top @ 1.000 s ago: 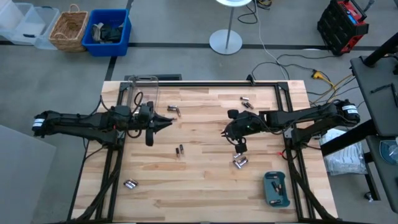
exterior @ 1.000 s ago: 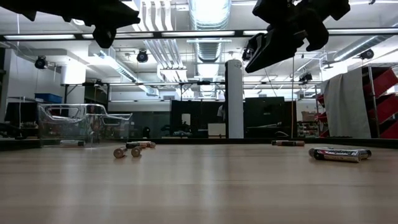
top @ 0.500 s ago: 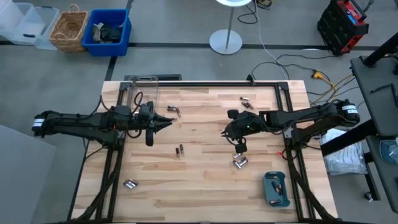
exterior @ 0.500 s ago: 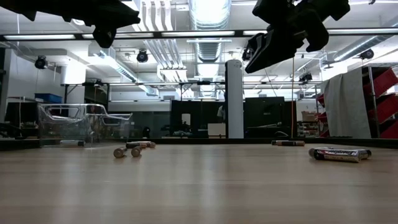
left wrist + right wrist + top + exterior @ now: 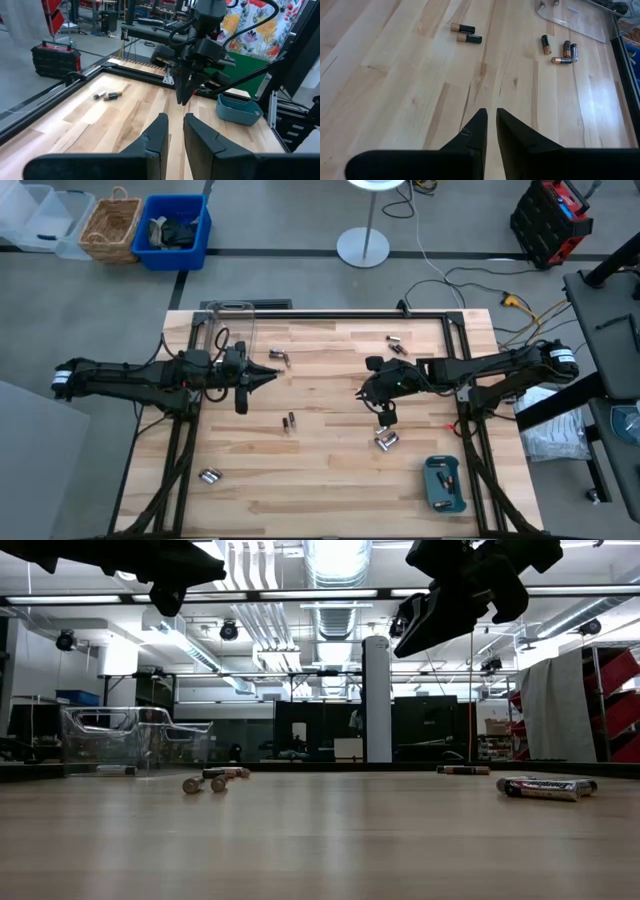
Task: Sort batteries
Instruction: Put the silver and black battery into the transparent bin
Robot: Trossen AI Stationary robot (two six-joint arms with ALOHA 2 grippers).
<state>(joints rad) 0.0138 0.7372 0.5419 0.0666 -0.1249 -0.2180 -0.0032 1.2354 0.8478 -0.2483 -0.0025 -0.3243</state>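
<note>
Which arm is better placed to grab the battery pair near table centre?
Left, probably. The left gripper sits nearer the centre pair; the right gripper hangs closer to another battery cluster.

Wooden table (image 5: 330, 470) — scattered batteries (image 5: 387, 439), teal tray (image 5: 444, 484), clear box (image 5: 226, 328).
</note>
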